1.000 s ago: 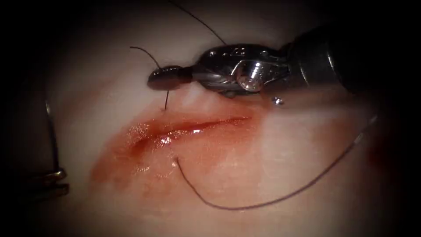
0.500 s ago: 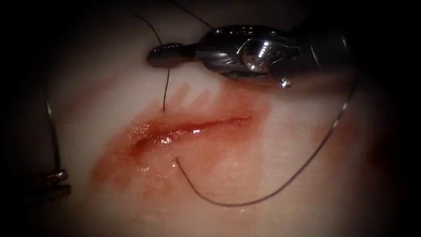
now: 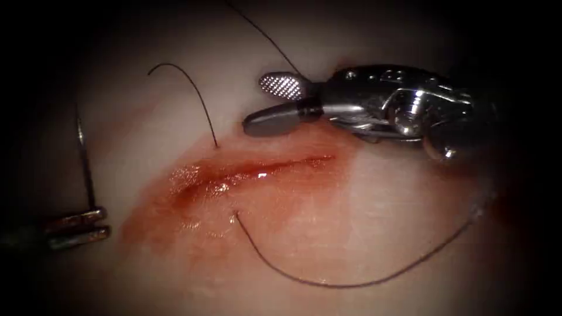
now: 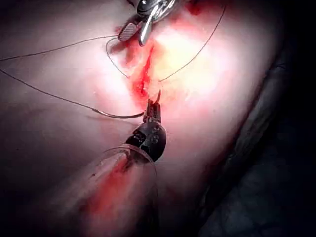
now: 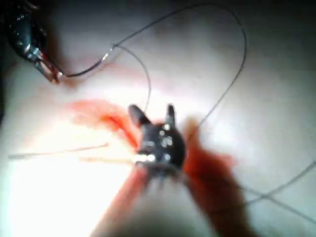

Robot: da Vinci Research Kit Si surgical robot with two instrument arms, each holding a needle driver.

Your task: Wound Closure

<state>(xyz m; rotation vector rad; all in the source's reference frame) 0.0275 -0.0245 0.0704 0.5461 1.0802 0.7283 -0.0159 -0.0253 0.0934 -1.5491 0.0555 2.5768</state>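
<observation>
The cut (image 3: 252, 171) runs across the tissue (image 3: 386, 193), wet with red fluid. Above its right half my right tool (image 3: 254, 104) (image 5: 154, 112) hovers with jaws open, holding nothing. A short thread end (image 3: 190, 88) rises free from the tissue just above the cut, left of those jaws. The long thread (image 3: 328, 284) leaves the tissue below the cut and loops off to the right. At the far left, well left of the cut, my left tool (image 3: 79, 227) (image 4: 152, 111) is shut on the needle (image 3: 86, 164) (image 4: 118, 116) near one end of its curve. The needle is outside the tissue.
Another strand of thread (image 3: 263, 35) crosses the tissue behind the right tool's upper jaw. Red fluid (image 3: 175, 222) stains the tissue around and below the cut. In the left wrist view, thread (image 4: 49, 94) trails from the needle's end across the tissue.
The right tool lifted the short thread end, then opened and let it go, moving right and down. The thread end now stands free. The left tool and needle shifted slightly right.
</observation>
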